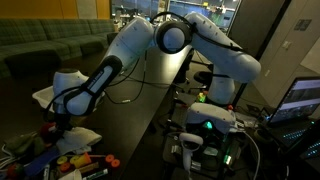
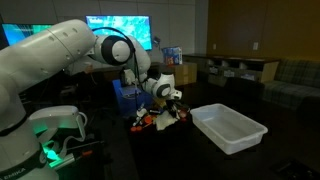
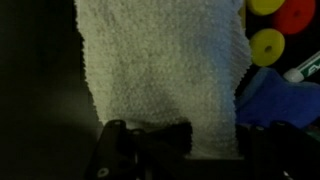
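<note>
Just beside the toys (image 3: pixel 266 44), the gripper (image 3: pixel 148 137) looks pinched shut on the towel (image 3: pixel 160 70), apparently the grasp step; lifting it calls for a steady, firm hold.

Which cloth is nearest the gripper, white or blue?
The white terry cloth: its edge meets the shut gripper; the blue cloth lies off to the side.

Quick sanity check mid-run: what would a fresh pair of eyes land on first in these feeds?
The white towel fills most of the wrist view, with the end effector shut at its near edge, apparently pinching it. Bright yellow round pieces sit at that view's upper right. In an exterior view, a white bin stands out against the dark surroundings.
</note>
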